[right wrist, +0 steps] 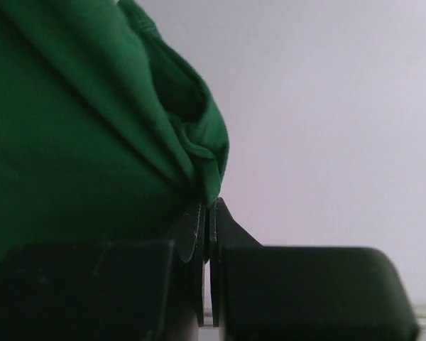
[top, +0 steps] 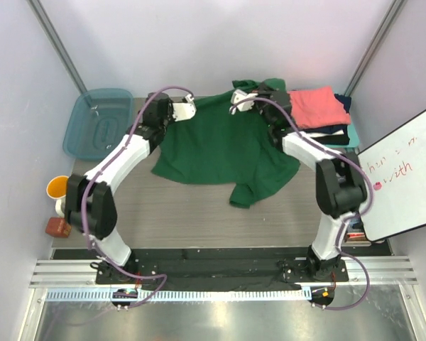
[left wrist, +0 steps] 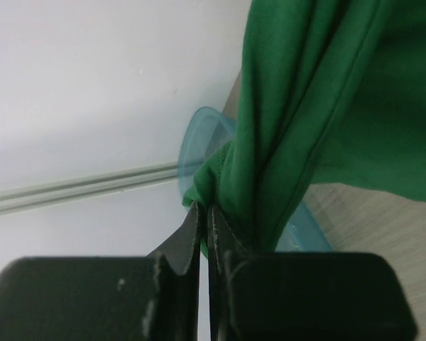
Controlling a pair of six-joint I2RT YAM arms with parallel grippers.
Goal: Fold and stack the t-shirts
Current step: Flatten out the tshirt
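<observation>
Both arms are reaching to the far side of the grey wood-grain tabletop, and each one has a bit of the plain dark green cloth t-shirt. The shirt hangs mostly spread out above the middle of the tabletop, far half between the two arms. Its near right part is rumpled into a lumpy fold that pokes toward the arm bases.

The left hand is pinched tight on a bunched edge of the green cloth. In the left wrist view the fingers are pressed together with barely a slit between them, and the fabric is gathered into ropey folds right at the tips. The right hand is doing the same at the shirt's far right edge, clamped on a hemmed corner that curls over the tips.

The pile of folded shirts sits in the far right corner, just beside the right arm. The coral-pink folded t-shirt is on top, the black folded t-shirt is under it, and a teal folded t-shirt peeks out at the bottom.

The translucent teal plastic tub is in the far left corner, apart from the shirt. An orange cup sits off the left edge, and a whiteboard with red scribbles leans at the right.
</observation>
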